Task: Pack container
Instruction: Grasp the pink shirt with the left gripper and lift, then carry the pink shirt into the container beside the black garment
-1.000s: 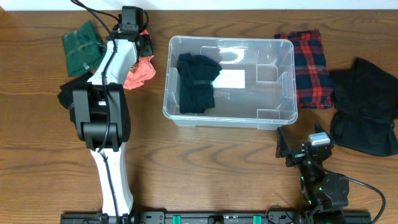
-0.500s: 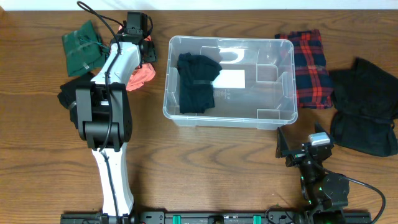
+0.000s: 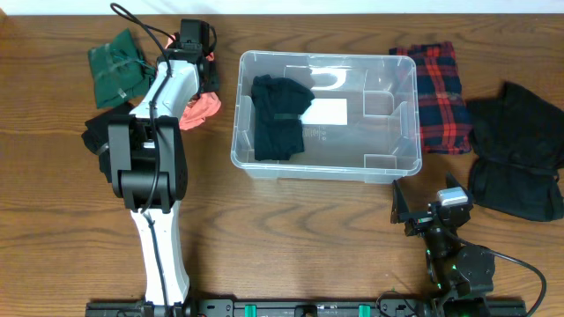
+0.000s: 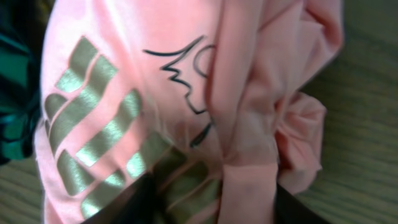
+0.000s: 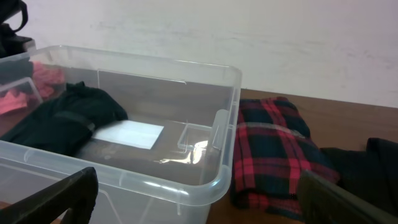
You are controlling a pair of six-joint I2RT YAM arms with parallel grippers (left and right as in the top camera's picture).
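evidently the left pincer (image 3: 204,72) hung low over the pink garment (image 4: 155,93) at the container's 9 o'clock, fingers (image 4: 124,208) either side of a fold, likely to pinch it for lifting; whether it had caught cloth i could not tell. the container (image 3: 324,172) sat in the middle of the counter (image 3: 291,229), a black garment (image 3: 280,114) in its 9 o'clock half. the right pincer (image 3: 425,198) sat spread wide at 5 o'clock, touching nothing.
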